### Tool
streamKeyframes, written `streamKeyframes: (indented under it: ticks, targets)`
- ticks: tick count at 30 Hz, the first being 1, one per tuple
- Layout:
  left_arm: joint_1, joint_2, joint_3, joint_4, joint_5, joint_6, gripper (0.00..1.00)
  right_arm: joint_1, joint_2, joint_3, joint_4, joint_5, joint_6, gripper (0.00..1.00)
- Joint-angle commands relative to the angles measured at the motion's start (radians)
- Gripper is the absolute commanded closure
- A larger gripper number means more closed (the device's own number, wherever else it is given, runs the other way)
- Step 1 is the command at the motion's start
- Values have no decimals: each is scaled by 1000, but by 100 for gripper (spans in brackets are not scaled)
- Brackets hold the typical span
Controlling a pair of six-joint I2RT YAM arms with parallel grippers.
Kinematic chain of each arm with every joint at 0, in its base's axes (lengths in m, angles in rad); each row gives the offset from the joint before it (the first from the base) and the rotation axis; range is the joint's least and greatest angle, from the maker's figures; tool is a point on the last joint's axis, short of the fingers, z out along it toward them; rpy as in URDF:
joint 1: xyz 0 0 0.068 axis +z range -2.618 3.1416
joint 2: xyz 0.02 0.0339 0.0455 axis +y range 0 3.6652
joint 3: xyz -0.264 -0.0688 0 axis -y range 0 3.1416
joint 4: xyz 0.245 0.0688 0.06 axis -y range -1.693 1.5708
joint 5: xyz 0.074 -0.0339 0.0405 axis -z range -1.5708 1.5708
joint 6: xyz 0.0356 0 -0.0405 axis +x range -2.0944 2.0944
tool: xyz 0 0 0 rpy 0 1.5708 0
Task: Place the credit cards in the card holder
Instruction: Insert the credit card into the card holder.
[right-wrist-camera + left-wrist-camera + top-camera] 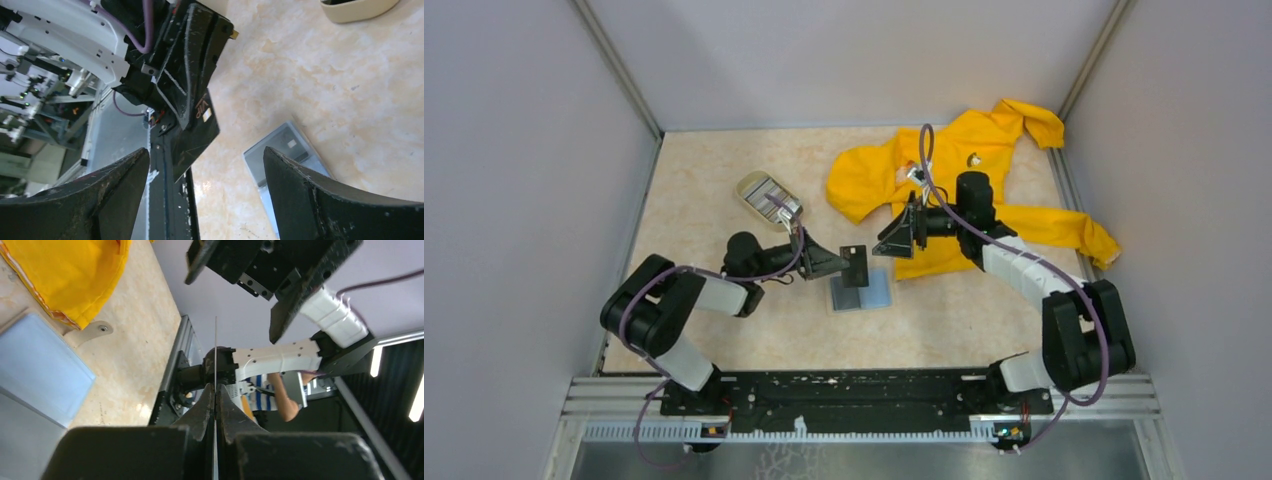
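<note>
Top view: left gripper (840, 263) pinches the dark card (857, 270) upright (edge-on from its wrist); right gripper (890, 239) gapes wide, facing it.

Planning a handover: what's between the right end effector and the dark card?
Nothing: the top view shows a bare gap between the right end effector and the dark card.
</note>
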Motion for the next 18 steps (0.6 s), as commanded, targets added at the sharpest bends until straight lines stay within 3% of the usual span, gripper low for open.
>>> streamKeyframes:
  ticks: [1,4,7,9,10,12,18]
  targets:
    - [-30,-74,-29,13,-50,257,100,25,43,-6,155,-60,119,18]
    - [-45,-97,-26,13,-43,298,100,69,55,4,123,-64,78,23]
    - [-53,-111,-27,13,-38,321,100,112,80,26,77,-75,37,35]
    - [-55,-114,-31,15,-32,335,100,126,96,34,87,-102,44,54]
    - [-54,-116,-35,15,-28,340,100,127,102,34,100,-112,56,72]
    - [-55,-120,-46,15,-30,351,97,131,108,34,124,-130,72,97]
    - [-54,-244,-142,-17,-107,510,47,131,93,21,202,-191,111,100]
